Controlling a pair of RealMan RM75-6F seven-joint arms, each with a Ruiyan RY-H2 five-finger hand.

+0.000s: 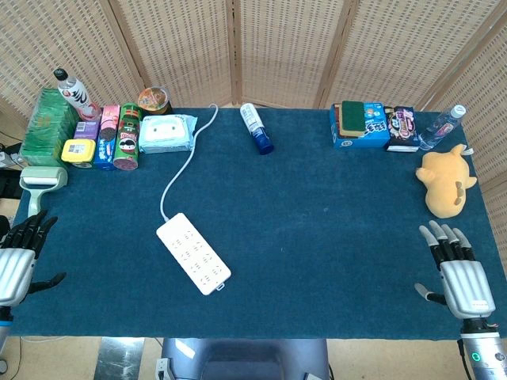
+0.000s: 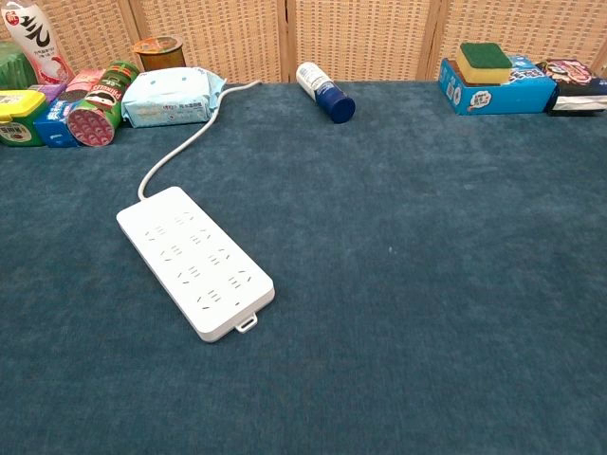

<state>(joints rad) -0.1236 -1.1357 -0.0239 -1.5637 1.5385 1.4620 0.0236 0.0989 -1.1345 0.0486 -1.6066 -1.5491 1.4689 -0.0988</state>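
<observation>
A blue-covered desk (image 1: 317,237) stands before woven screens. The left hand (image 1: 20,257) and right hand (image 1: 455,269) hover above its near corners, fingers spread, holding nothing. A white power strip (image 1: 193,253) lies left of centre, nearer the left hand, a yellow plush toy (image 1: 444,180) by the right edge.

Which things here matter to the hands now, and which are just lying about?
In play: lint roller by left hand; plush toy by right hand; neither touched.
Lying about: power strip, spray bottle, wipes pack, chips can, sponge box.
</observation>
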